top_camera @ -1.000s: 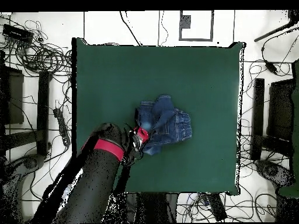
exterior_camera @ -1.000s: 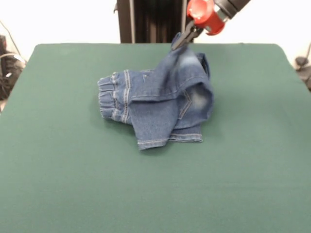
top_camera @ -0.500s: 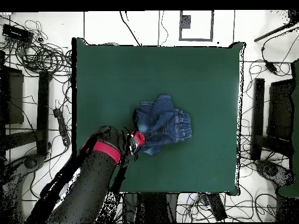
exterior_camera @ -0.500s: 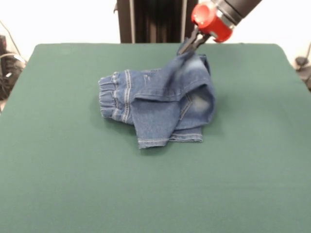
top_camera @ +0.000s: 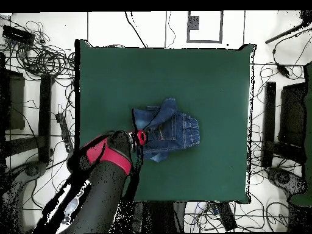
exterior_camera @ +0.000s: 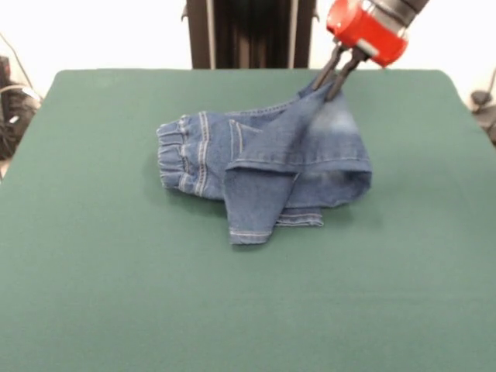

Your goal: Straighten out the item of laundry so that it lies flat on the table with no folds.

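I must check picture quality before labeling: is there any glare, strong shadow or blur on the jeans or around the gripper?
Front view: even light, no glare on the table; the jeans cast only a faint shadow; the backdrop is washed white; the gripper looks slightly blurred. Overhead view: the gripper is too small to judge; the jeans are evenly lit.

White floor [top_camera: 277, 79] (tangled cables [top_camera: 36, 58])

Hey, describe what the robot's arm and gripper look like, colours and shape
The arm is thick, rounded and black, with a red band near the wrist. A bright red cylindrical collar sits above the gripper, which has two thin, dark, straight fingers.
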### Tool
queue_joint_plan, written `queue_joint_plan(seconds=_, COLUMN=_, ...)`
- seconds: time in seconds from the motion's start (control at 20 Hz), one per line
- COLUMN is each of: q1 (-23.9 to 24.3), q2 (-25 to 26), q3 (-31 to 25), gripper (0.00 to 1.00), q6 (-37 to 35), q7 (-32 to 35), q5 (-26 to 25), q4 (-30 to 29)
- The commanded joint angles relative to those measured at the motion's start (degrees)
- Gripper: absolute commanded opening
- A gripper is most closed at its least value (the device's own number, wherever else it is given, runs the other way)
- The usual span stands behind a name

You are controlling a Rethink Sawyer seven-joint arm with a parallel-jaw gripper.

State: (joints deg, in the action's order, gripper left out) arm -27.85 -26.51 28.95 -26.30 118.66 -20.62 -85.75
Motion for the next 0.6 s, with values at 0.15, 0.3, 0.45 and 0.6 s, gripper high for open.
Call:
queue_joint_plan(seconds=0.15, q1=-1.73, q2=0.51, q3=0.69, gripper=0.00, q6=-3.60, q7=18.77, q5=8.90, q4=2.78)
queue_joint_plan(seconds=0.3, q1=-2.88, q2=2.25, q3=1.53, gripper=0.00, q6=-5.28, q7=20.02, q5=11.39, q4=4.51)
queue_joint_plan(seconds=0.45, q1=-3.68, q2=3.47, q3=1.55, gripper=0.00, q6=-4.66, q7=20.45, q5=13.57, q4=5.21)
queue_joint_plan(seconds=0.6, q1=-5.45, q2=5.22, q3=3.23, gripper=0.00, q6=-2.70, q7=22.55, q5=15.67, q4=5.35)
